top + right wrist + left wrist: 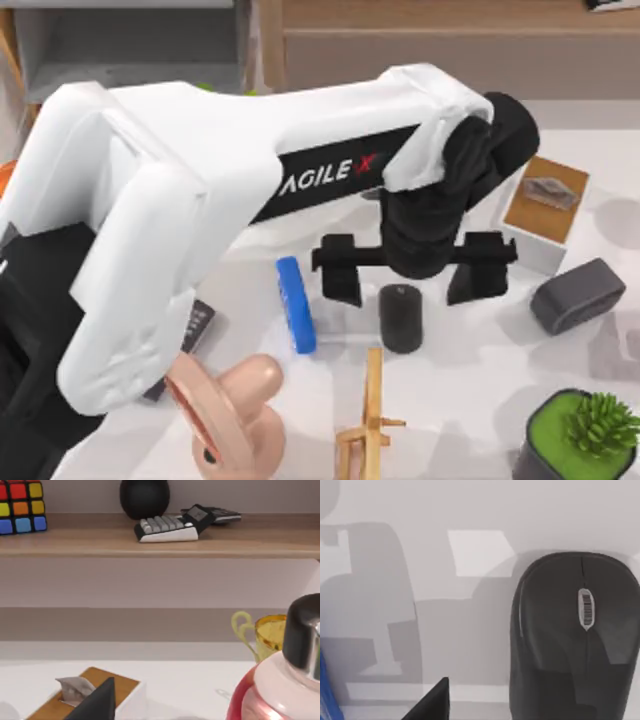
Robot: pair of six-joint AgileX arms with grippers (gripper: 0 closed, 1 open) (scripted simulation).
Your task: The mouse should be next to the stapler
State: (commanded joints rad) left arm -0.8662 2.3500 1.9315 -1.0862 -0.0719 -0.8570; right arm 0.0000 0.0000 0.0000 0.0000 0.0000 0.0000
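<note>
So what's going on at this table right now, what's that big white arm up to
The left arm reaches across the table, and its left gripper is open above the mouse, one finger to each side of it. The mouse lies flat on the table, not gripped. The stapler lies a little way to its left, with a gap of table between them, so the two are already fairly close. The left wrist camera looks down on the mouse, with a sliver of the blue stapler at the frame's edge.
</note>
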